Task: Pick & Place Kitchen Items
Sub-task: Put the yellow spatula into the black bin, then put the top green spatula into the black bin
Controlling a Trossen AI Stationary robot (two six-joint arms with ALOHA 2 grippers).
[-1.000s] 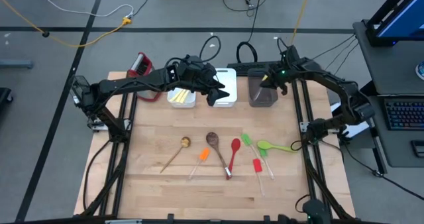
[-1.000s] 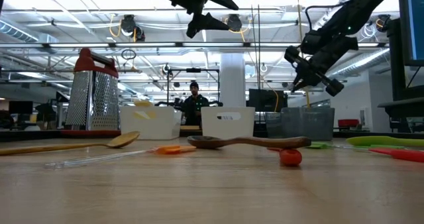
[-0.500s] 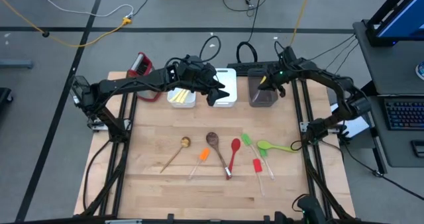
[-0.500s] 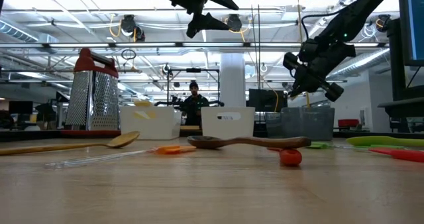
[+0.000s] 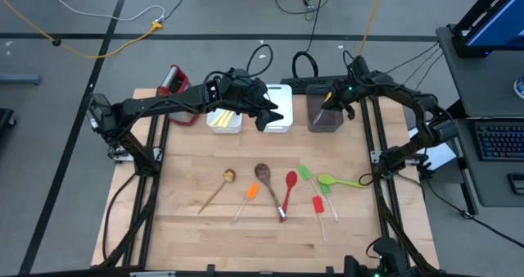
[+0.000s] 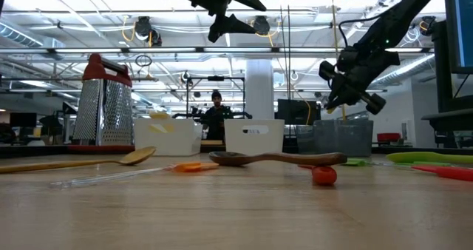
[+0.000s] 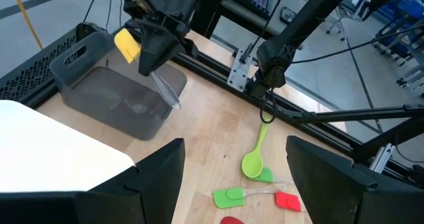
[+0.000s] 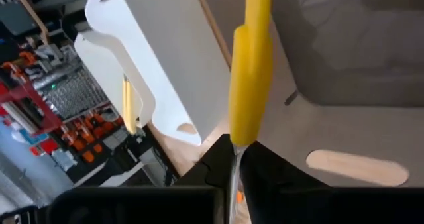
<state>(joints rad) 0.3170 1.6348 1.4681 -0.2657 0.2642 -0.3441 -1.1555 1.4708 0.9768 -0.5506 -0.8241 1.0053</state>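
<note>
From above I see the counter with my two arms reaching to the far side. At the far left corner stands the grater with its red top; the low view shows its steel sides, which the top view does not. Next come three bins in a row: a white bin with yellow things in it, a second white bin, and a grey bin.

My left tool hangs over the second white bin. Its fingers stand wide apart and hold nothing.

My right tool is over the grey bin. It pinches the clear handle of a yellow spatula. The right wrist view shows the yellow blade, close up. From the low view I can only see the tool above the bin.

On the counter lie, left to right, a wooden spoon, an orange spatula, a dark wooden spoon, a red spoon, a green spatula, a red spatula and a lime spoon.

The low view alone shows a person far behind the bins.
</note>
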